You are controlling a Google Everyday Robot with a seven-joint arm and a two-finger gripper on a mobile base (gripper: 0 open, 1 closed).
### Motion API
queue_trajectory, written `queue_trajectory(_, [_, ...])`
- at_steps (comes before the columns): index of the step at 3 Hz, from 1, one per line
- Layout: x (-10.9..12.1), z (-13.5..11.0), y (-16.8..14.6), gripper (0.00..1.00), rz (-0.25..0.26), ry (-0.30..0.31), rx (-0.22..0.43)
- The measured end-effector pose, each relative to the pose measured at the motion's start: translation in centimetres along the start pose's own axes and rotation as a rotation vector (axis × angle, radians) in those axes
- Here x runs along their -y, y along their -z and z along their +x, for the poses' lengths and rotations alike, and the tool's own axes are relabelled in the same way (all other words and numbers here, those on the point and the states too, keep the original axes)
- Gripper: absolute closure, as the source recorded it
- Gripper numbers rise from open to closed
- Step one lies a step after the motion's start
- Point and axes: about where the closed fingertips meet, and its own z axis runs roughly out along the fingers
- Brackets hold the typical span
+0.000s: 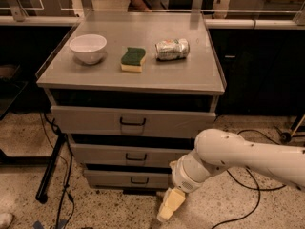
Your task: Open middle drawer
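The grey cabinet has three drawers, all closed. The middle drawer has a plain grey front with a small black loop handle at its centre. My gripper hangs low near the floor, right of the bottom drawer and below and to the right of the middle drawer's handle. It touches neither drawer. The white arm reaches in from the right and covers the right ends of the two lower drawer fronts.
The top drawer is taller with a bigger handle. On the cabinet top stand a white bowl, a green and yellow sponge and a crushed can. Black cables lie on the floor to the right, a black stand leg to the left.
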Motion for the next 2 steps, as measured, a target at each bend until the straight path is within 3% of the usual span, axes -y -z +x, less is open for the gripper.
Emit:
queue_trajectory(1, [5.42, 1.93, -2.5, 0.0, 0.086, -0.041, 0.015])
queue_trajectory(2, [5.43, 1.93, -2.5, 0.0, 0.086, -0.041, 0.015])
